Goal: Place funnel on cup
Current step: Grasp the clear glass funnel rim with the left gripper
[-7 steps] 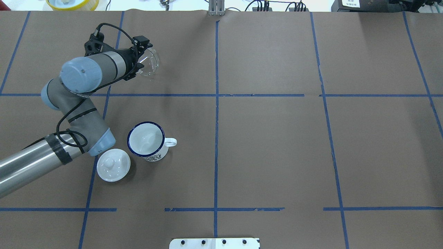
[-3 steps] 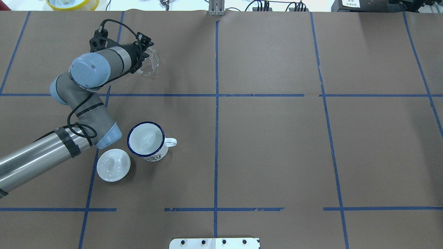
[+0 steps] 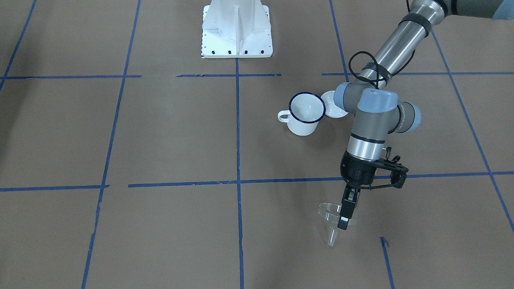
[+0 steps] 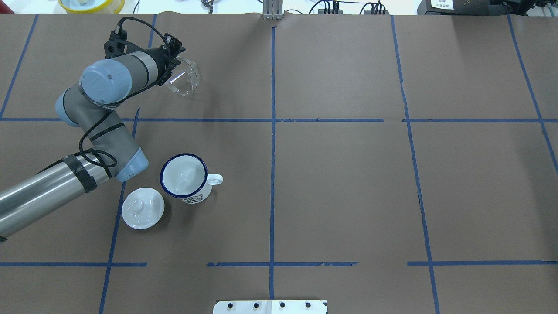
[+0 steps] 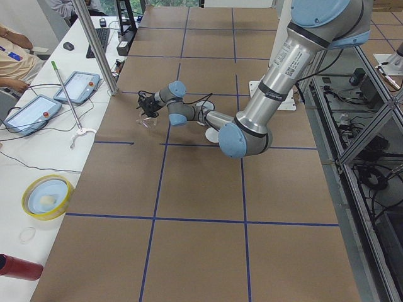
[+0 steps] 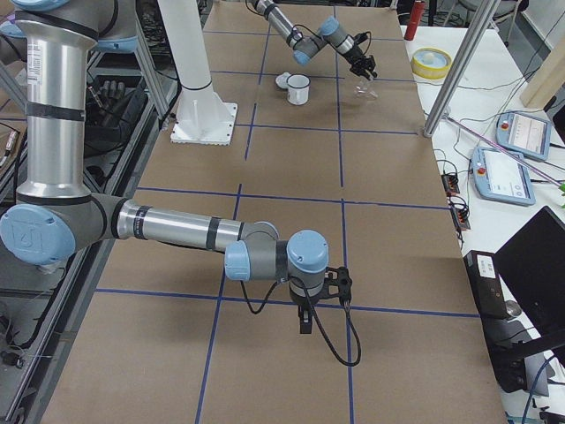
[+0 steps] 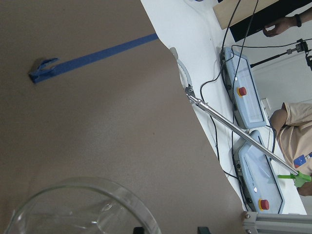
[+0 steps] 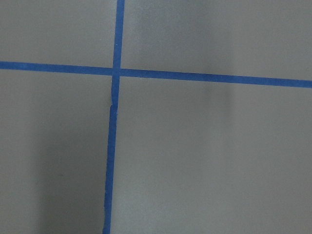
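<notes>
The clear funnel [image 3: 331, 214] lies on its side on the brown table, far from the robot; it also shows in the overhead view [image 4: 183, 78] and at the bottom of the left wrist view [image 7: 78, 209]. My left gripper [image 3: 344, 218] is closing on the funnel's rim, on the side towards the arm [image 4: 173, 72]. The white cup [image 4: 184, 175] with the dark blue rim stands upright and empty nearer the robot [image 3: 307, 114], its handle pointing to the table's middle. My right gripper [image 6: 305, 322] hangs over the table far off; I cannot tell if it is open or shut.
A white domed lid with a knob [image 4: 143, 208] lies right beside the cup, close under the left arm's elbow [image 4: 126, 168]. Blue tape lines cross the table. Operators' pendants and cables [image 7: 246, 97] lie past the table's far edge.
My left wrist has turned and shifted a little towards the top of the overhead view, and the funnel has moved slightly with it. Cup and lid have not moved.
</notes>
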